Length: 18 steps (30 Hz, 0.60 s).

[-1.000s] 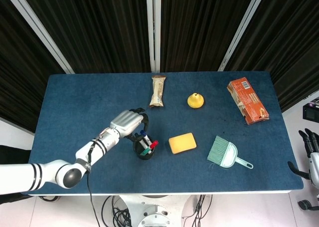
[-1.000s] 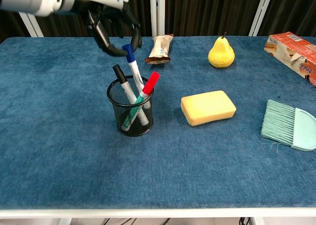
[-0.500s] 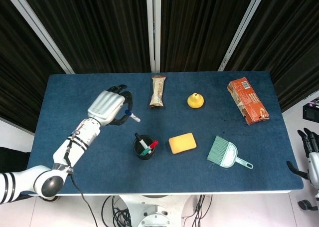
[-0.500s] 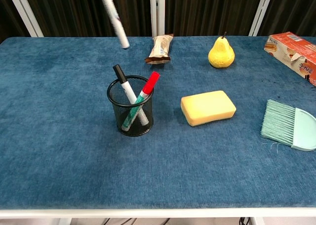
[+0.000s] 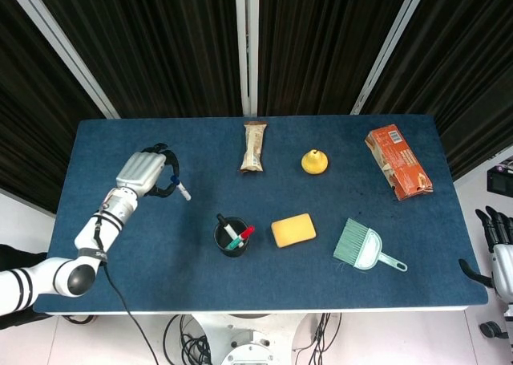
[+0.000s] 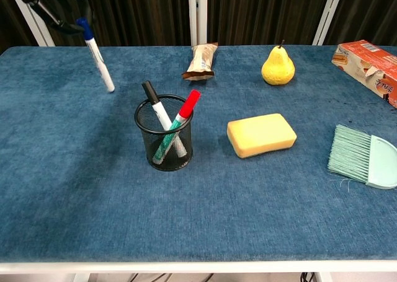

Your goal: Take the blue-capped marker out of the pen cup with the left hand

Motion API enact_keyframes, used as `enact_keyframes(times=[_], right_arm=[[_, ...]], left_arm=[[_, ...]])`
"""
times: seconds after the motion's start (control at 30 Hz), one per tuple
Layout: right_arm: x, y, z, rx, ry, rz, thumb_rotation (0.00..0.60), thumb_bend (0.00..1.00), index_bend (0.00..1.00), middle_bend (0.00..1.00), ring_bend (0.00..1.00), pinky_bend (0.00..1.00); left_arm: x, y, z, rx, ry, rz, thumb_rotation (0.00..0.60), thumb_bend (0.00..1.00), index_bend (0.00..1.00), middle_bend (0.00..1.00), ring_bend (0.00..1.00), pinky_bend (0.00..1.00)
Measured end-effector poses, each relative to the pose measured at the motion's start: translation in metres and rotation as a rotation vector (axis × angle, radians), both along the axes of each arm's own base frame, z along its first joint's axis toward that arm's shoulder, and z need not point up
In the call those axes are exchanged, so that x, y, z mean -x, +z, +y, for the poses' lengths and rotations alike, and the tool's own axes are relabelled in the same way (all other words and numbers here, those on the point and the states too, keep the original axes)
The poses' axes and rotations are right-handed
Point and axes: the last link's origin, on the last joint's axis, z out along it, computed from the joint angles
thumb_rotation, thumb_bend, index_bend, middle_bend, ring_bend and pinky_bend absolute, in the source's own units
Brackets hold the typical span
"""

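My left hand (image 5: 143, 174) hovers over the left part of the table and holds the blue-capped marker (image 6: 98, 57), which hangs nearly upright, cap up, clear of the cloth. The same marker (image 5: 179, 187) pokes out to the right of the hand in the head view. In the chest view only the hand's dark fingers (image 6: 52, 9) show at the top left. The black mesh pen cup (image 6: 165, 134) stands to the right of the hand and holds a black-capped and a red-capped marker. My right hand (image 5: 497, 235) hangs off the table's right edge, holding nothing, fingers apart.
A yellow sponge (image 6: 261, 134) lies right of the cup. A snack bar (image 6: 202, 60) and a pear (image 6: 277, 66) sit at the back, an orange box (image 6: 368, 60) at the far right, a green dustpan brush (image 6: 363, 156) near the right edge.
My left hand has lifted the blue-capped marker out of the cup and carried it left, away from the cup. The right hand has stayed put.
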Motion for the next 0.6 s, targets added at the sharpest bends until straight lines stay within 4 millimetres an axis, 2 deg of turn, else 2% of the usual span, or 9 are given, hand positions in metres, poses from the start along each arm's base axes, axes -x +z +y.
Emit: enact_keyframes(times=[0.1, 0.23, 0.47, 0.6], right_arm=[[0.000, 0.000, -0.001, 0.000, -0.001, 0.000, 0.600, 0.18, 0.00, 0.00, 0.00, 0.00], [-0.001, -0.003, -0.003, -0.009, 0.000, 0.000, 0.600, 0.18, 0.00, 0.00, 0.00, 0.00], [-0.001, -0.006, -0.004, -0.016, 0.005, -0.002, 0.600, 0.18, 0.00, 0.00, 0.00, 0.00], [-0.001, -0.005, -0.005, -0.006, 0.013, -0.005, 0.600, 0.18, 0.00, 0.00, 0.00, 0.00]], left_arm=[[0.006, 0.001, -0.001, -0.007, -0.020, -0.008, 0.600, 0.24, 0.03, 0.21, 0.09, 0.19], [0.014, 0.010, -0.006, -0.047, -0.042, -0.019, 0.600, 0.22, 0.02, 0.20, 0.09, 0.18], [0.033, 0.033, -0.021, -0.121, -0.056, 0.035, 0.600, 0.23, 0.10, 0.18, 0.08, 0.17], [0.060, 0.043, -0.043, -0.203, -0.082, 0.095, 0.600, 0.23, 0.13, 0.15, 0.05, 0.16]])
